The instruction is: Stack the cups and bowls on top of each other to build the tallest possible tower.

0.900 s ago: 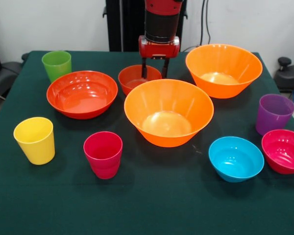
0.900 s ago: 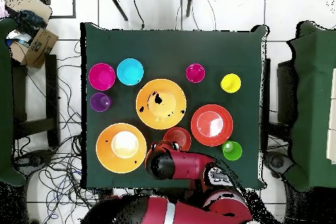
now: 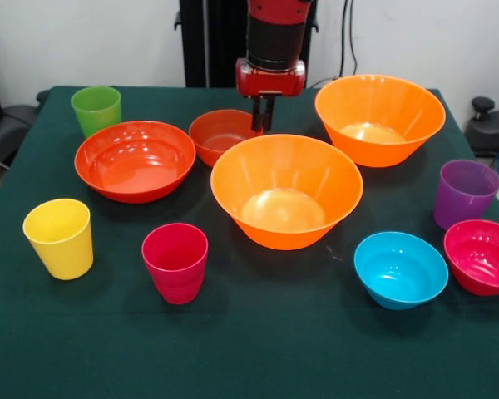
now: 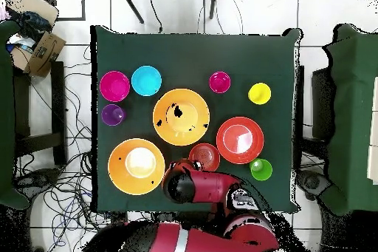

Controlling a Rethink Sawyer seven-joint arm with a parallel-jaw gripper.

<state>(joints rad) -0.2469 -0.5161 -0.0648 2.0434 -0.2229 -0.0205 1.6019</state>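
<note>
My gripper (image 3: 263,122) is shut on the right rim of the small red-orange bowl (image 3: 219,133), behind the near large orange bowl (image 3: 285,187). The arm's wrist (image 4: 181,180) hides the gripper from above, beside that bowl (image 4: 204,156). The second large orange bowl (image 3: 380,116) stands at the back right. The wide red-orange bowl (image 3: 135,160) touches the small one's left side. The green cup (image 3: 96,110), yellow cup (image 3: 60,237), crimson-pink cup (image 3: 175,261) and purple cup (image 3: 465,193) stand singly. The blue bowl (image 3: 400,268) and magenta bowl (image 3: 482,256) sit front right. Nothing is stacked.
The green table (image 3: 258,349) carries everything. Chairs and cables surround the table (image 4: 192,49) in the overhead view, and a cardboard box (image 4: 46,51) lies at the upper left.
The fingers have closed on the small red-orange bowl's rim. The bowl has shifted left. The wide red-orange bowl has been nudged a little left.
</note>
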